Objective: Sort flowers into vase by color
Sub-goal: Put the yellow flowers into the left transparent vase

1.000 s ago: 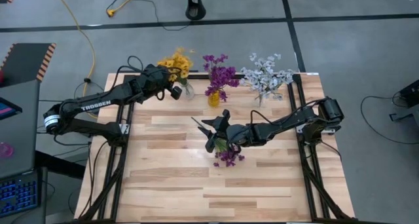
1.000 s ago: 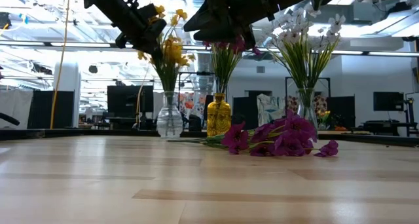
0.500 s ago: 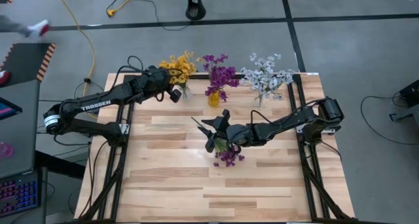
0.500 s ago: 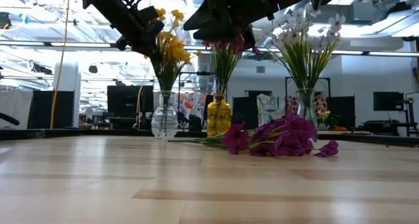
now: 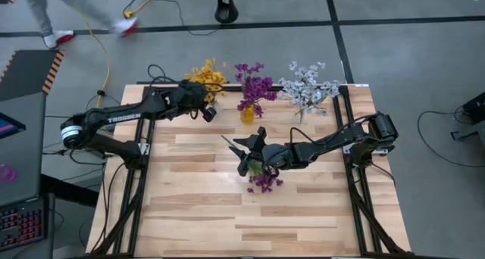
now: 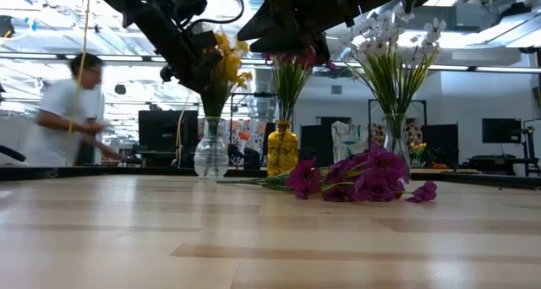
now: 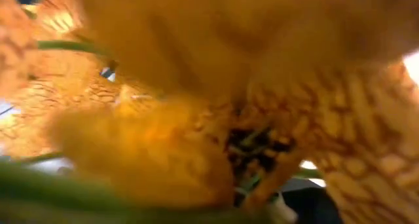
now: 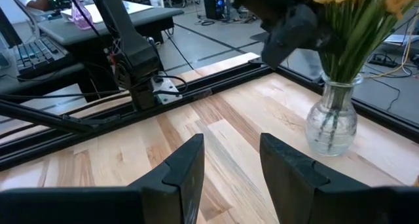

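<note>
Three vases stand along the table's far edge. A clear vase [image 6: 210, 158] holds the yellow flowers [image 5: 206, 73], an amber vase [image 6: 282, 149] holds purple flowers [image 5: 254, 88], and another clear vase [image 6: 396, 141] holds pale white flowers [image 5: 307, 88]. More purple sprigs [image 5: 264, 181] lie flat on the table's middle. My left gripper [image 5: 200, 101] is pushed in among the yellow blossoms [image 7: 196, 86], which fill its wrist view. My right gripper [image 5: 235, 154] hangs open above the table, just left of the lying purple sprigs.
Black frame rails [image 5: 140, 149] run along the table's left and right sides. The near half of the wooden top [image 5: 250, 221] is bare boards. A person [image 6: 63, 111] walks past beyond the table's far left corner. Cables lie on the floor there.
My left arm has lowered its gripper deeper into the yellow bunch. The bunch has drawn together and tipped, and the clear vase has shifted a little toward the table's left. A person has walked into view behind the table.
</note>
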`<action>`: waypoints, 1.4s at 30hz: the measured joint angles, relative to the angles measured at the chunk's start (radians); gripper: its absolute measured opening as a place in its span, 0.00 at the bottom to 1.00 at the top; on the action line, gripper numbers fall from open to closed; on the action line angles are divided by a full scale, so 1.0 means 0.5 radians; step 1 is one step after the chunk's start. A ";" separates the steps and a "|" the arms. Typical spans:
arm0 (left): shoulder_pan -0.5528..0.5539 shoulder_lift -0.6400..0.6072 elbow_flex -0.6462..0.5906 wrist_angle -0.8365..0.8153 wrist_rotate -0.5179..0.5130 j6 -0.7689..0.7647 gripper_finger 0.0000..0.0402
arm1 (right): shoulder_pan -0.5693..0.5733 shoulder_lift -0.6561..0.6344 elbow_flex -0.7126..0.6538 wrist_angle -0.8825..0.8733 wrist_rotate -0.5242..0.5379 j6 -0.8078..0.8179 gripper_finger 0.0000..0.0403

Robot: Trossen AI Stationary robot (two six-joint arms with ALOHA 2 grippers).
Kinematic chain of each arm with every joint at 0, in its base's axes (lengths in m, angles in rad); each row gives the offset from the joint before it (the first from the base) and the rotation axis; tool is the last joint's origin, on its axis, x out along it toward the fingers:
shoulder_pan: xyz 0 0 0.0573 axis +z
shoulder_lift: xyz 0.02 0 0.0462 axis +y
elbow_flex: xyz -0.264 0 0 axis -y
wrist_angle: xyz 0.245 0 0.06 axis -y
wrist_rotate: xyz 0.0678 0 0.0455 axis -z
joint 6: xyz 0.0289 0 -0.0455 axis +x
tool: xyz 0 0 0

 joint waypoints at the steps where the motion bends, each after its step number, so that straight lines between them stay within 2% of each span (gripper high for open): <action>1: 0.000 0.020 0.001 0.021 -0.002 0.000 0.01 | 0.000 0.000 0.000 -0.001 -0.001 0.000 0.44; 9: -0.001 -0.009 -0.009 0.035 0.019 0.011 0.07 | 0.000 0.000 0.000 0.000 0.000 0.002 0.44; 20: -0.001 -0.158 -0.014 0.013 0.029 -0.005 0.36 | 0.000 0.000 0.000 0.000 0.000 0.005 0.44; 26: -0.001 -0.244 -0.014 0.017 0.029 -0.007 0.47 | 0.000 0.000 0.000 0.000 0.000 0.004 0.44; 31: -0.001 -0.369 -0.014 -0.025 0.029 -0.006 0.50 | 0.000 0.000 0.000 0.000 0.000 0.004 0.44; 42: 0.000 -0.690 -0.012 -0.251 0.067 -0.007 0.50 | 0.000 0.000 0.000 0.001 0.000 0.003 0.44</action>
